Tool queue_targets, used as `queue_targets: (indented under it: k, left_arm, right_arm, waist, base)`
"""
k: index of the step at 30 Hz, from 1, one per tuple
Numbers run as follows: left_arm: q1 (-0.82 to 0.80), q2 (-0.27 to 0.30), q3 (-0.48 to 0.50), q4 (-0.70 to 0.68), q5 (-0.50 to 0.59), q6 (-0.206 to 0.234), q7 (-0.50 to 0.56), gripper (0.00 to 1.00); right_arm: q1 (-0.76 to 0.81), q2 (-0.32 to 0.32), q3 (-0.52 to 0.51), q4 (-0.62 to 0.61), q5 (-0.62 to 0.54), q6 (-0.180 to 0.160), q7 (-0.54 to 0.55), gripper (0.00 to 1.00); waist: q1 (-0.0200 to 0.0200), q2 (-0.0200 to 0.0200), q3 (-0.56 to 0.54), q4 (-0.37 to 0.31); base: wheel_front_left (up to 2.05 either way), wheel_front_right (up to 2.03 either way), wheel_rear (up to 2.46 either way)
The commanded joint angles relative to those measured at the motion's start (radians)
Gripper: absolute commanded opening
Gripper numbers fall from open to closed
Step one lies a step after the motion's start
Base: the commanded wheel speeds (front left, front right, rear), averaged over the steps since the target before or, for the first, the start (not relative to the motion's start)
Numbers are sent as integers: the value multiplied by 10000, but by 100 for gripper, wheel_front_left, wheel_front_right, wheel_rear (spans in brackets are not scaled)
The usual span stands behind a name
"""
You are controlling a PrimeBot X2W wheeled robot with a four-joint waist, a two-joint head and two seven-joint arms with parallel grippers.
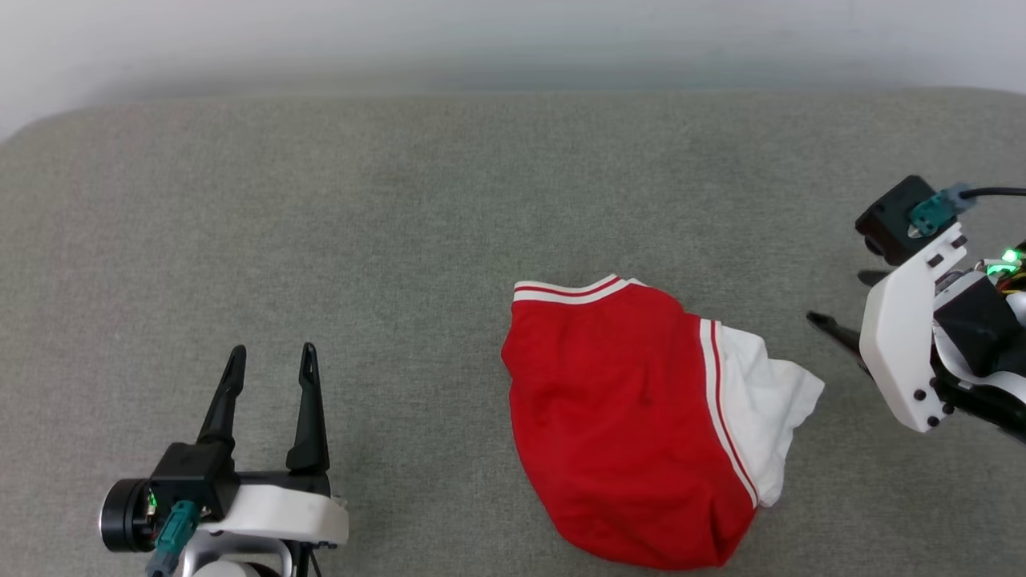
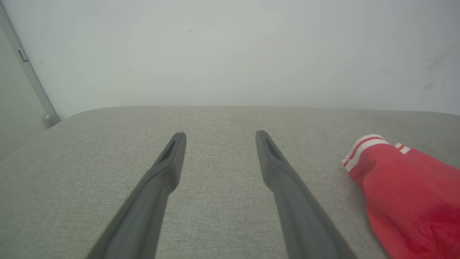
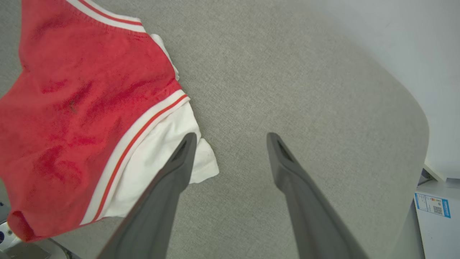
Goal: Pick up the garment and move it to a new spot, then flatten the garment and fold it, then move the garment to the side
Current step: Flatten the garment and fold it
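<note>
Fingers point(image 3: 179, 165) of right gripper point(image 3: 231, 135) spread, empty, beside white sleeve point(image 3: 154, 144); left gripper point(image 1: 273, 349) spread too. Likely best: pinch garment point(image 1: 625, 417) by its white part, at its right side, gathering both layers.

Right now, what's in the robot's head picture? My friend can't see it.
A crumpled red T-shirt with a white sleeve lies on a grey padded surface. The robot's left hand rests open at lower left, apart from it; the right hand, also open, points in from the right near the sleeve.
</note>
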Motion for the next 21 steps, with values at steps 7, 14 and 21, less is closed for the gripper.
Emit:
queue_targets:
  k: [7,14,21]
  left_arm:
    - [-564,-21,-83,-127,-14,-131,-26,100]
    - [-883,-25,-170,-84,-112,-169,-26,100]
    - [-926,-23,-25,94,-40,-201,-26,100]
  right_arm:
    - [-477,-106,948,1191,797,-9,1721,100]
    - [65,637,1741,2993,875,-7,1168,100]
    - [-89,932,2525,3716,853,-9,147,0]
  waist:
    - [-1,0,963,440]
    - [-1,0,1486,693]
    - [-1,0,1420,555]
  base:
    - [0,0,0]
    - [0,0,0]
    - [0,0,0]
